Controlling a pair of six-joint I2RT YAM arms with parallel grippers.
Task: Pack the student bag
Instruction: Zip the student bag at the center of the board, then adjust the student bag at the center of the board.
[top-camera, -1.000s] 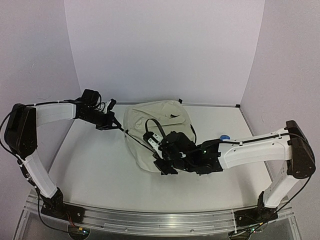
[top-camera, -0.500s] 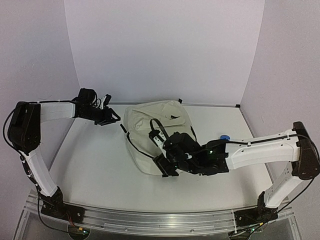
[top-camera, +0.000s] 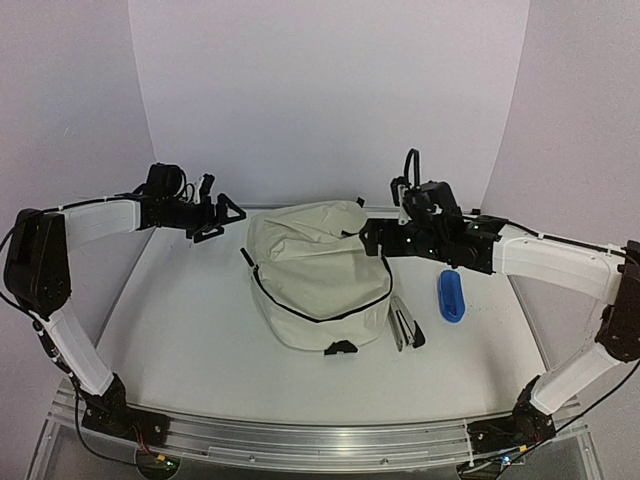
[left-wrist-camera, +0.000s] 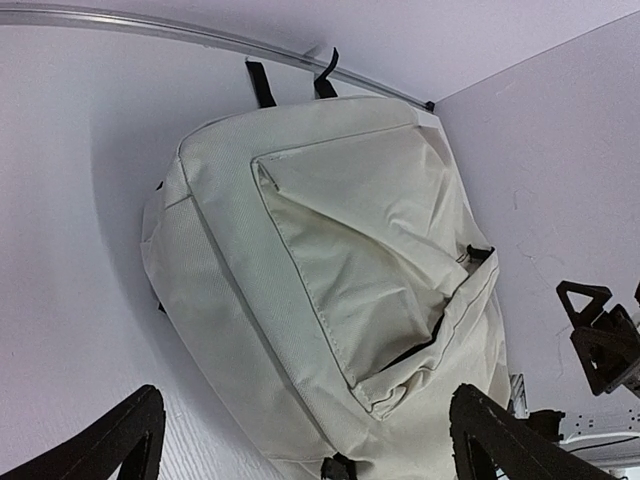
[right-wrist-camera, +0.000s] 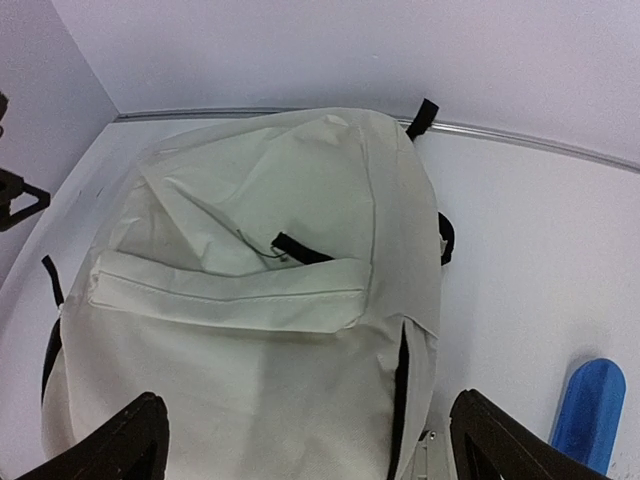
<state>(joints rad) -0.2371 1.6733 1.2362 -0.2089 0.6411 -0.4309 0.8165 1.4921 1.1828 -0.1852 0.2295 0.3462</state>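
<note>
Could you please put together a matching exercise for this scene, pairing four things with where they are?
Things:
1. student bag
2. blue oblong object
3. grey-black tool
4. left gripper

Places:
A. lying between the student bag and the blue oblong object
B. left of the student bag, open and holding nothing
C. middle of the table
D. farthest right of the things lying on the table

Pairs: 1-C, 2-D, 3-A, 4-B
</note>
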